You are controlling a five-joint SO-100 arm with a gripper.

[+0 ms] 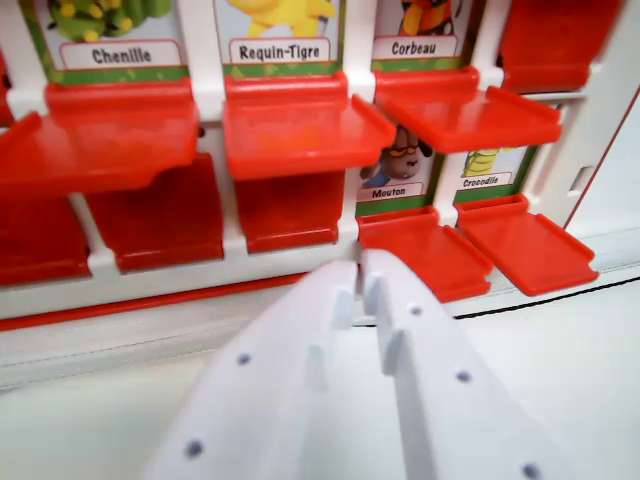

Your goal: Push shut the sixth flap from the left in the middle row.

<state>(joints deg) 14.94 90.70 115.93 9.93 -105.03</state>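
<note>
Wrist view shows the white fingers (358, 290) nearly pressed together, holding nothing, low before the game board (615, 120). Which flap is sixth cannot be counted here; the open Corbeau flap (465, 108) lies above and toward the wrist view's right, its long axis horizontal.

Five printed labels can be read, each on a picture card behind the red plastic flaps of the white game board. In the upper row, the white label "Chenille" (121, 55) stands on the left card, "Requin-Tigre" (279, 51) on the next card, and "Corbeau" (414, 47) on the third. Lower, the small label "Mouton" (389, 191) stands under a sheep picture, and "Crocodile" (487, 182) is just beside it to the right.
</note>
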